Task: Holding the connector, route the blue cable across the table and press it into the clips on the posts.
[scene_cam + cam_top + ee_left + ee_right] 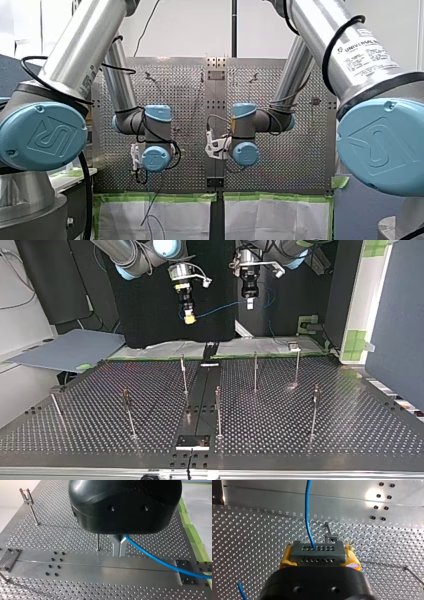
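In the right wrist view my right gripper [318, 558] is shut with its yellow pads [286, 557] on either side of a grey connector [317, 550]. The blue cable [307, 512] leaves the connector and runs ahead over the table. In the left wrist view my left gripper [119, 552] has its metal fingers shut on the blue cable [155, 558], which trails off to one side. In the top view both grippers hang high above the table's far edge, my right gripper [189, 316] at the left and my left gripper [249, 302] at the right. The cable [220, 310] spans between them.
Several thin posts with clips stand on the perforated table [350, 420], among them a post [183, 372], a post [255, 371] and a post [218, 410]. A metal rail [200, 400] runs down the table's middle. Green tape edges the far side.
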